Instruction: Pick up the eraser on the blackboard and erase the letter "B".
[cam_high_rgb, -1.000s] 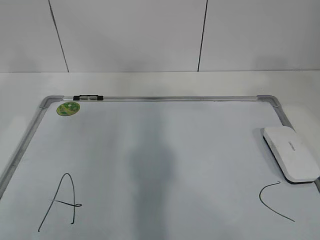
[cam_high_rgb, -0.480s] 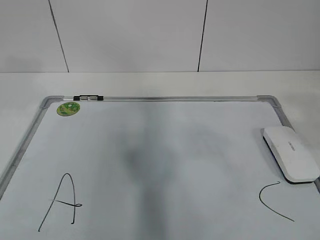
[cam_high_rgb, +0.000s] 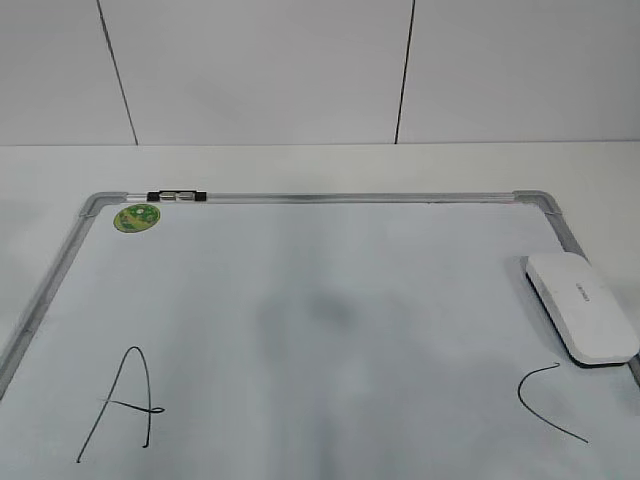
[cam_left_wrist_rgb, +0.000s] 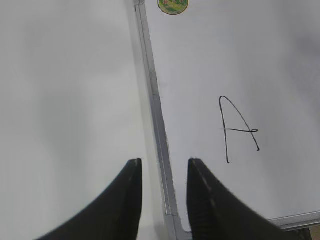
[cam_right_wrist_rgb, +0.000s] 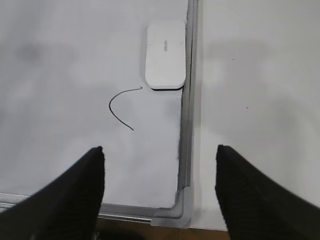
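The white eraser (cam_high_rgb: 582, 305) lies flat at the right edge of the blackboard (cam_high_rgb: 320, 260), just above a black "C" (cam_high_rgb: 548, 400). A black "A" (cam_high_rgb: 125, 405) is at the lower left. No letter "B" shows in any view. Neither gripper is in the exterior view. My left gripper (cam_left_wrist_rgb: 164, 165) is open and empty above the board's left frame (cam_left_wrist_rgb: 155, 100), with the "A" (cam_left_wrist_rgb: 237, 129) to its right. My right gripper (cam_right_wrist_rgb: 160, 150) is wide open and empty above the board's near right corner, with the eraser (cam_right_wrist_rgb: 165, 54) and "C" (cam_right_wrist_rgb: 121, 107) ahead.
A round green sticker (cam_high_rgb: 137, 216) sits at the board's far left corner and a small black clip (cam_high_rgb: 175, 195) is on the far frame. The board lies on a white table (cam_high_rgb: 320, 165) with a white panelled wall behind. The sticker also shows in the left wrist view (cam_left_wrist_rgb: 173, 5).
A soft dark shadow down the middle of the board has faded and shrunk. The eraser and the letters have not moved.
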